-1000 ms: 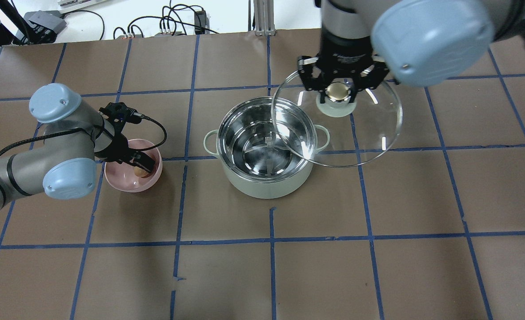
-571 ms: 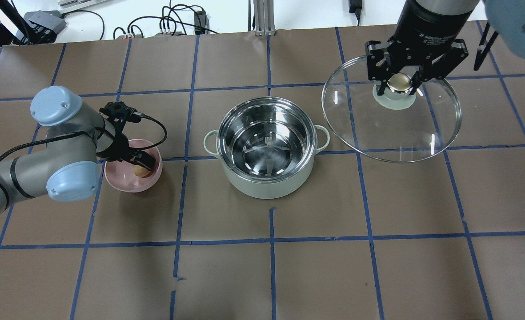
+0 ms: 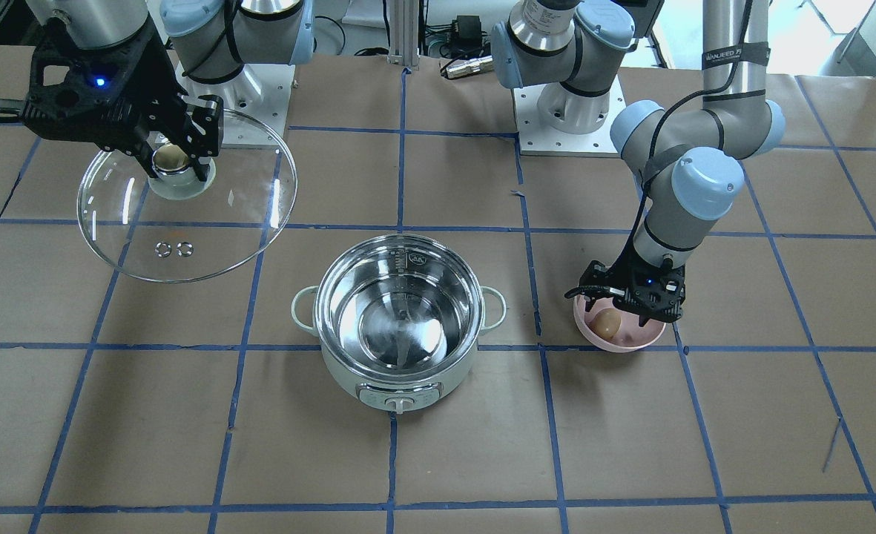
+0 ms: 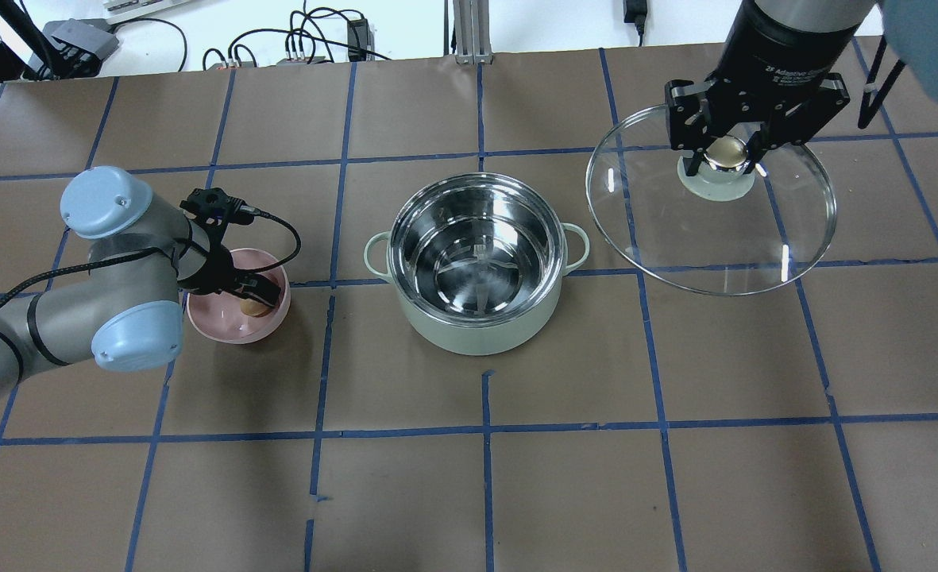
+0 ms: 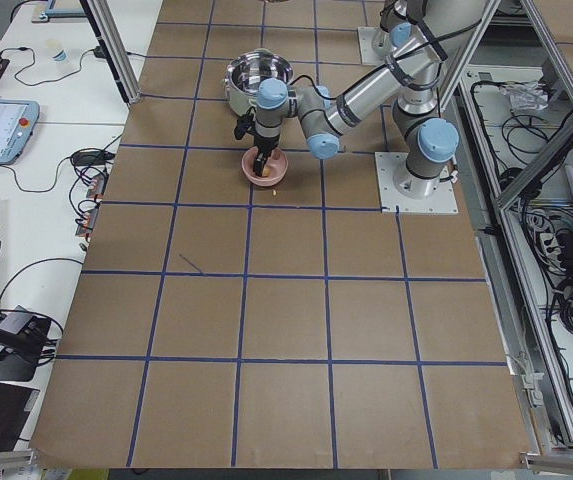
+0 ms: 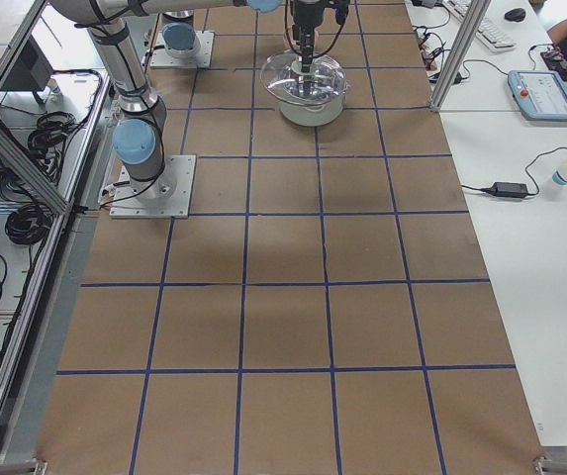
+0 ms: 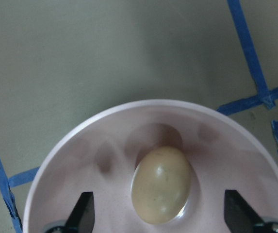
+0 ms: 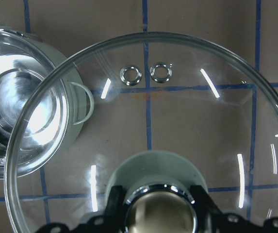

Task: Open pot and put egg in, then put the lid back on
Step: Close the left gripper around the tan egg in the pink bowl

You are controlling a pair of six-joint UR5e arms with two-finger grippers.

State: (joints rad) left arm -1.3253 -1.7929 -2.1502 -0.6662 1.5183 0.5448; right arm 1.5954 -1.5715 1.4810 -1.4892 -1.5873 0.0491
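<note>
The mint-green pot [image 4: 476, 334] stands open mid-table with its steel inside empty; it also shows in the front view [image 3: 397, 371]. My right gripper [image 4: 727, 155] is shut on the knob of the glass lid [image 4: 711, 230] and holds it in the air to the right of the pot. The lid [image 8: 177, 121] and the right gripper [image 8: 159, 213] fill the right wrist view. The brown egg [image 7: 162, 184] lies in a pink bowl [image 7: 105, 131]. My left gripper [image 7: 160, 213] is open down inside the bowl, one finger on each side of the egg [image 4: 256, 306].
The pink bowl [image 4: 222, 326] sits left of the pot, about one tile away. The brown paper table has a blue tape grid. Cables and power gear lie beyond the far edge [image 4: 302, 48]. The arm bases [image 3: 571, 111] stand at the robot's side.
My right gripper has carried the lid from over the pot's right rim to well right of the pot. My left gripper has stayed in the bowl over the egg, shifting slightly.
</note>
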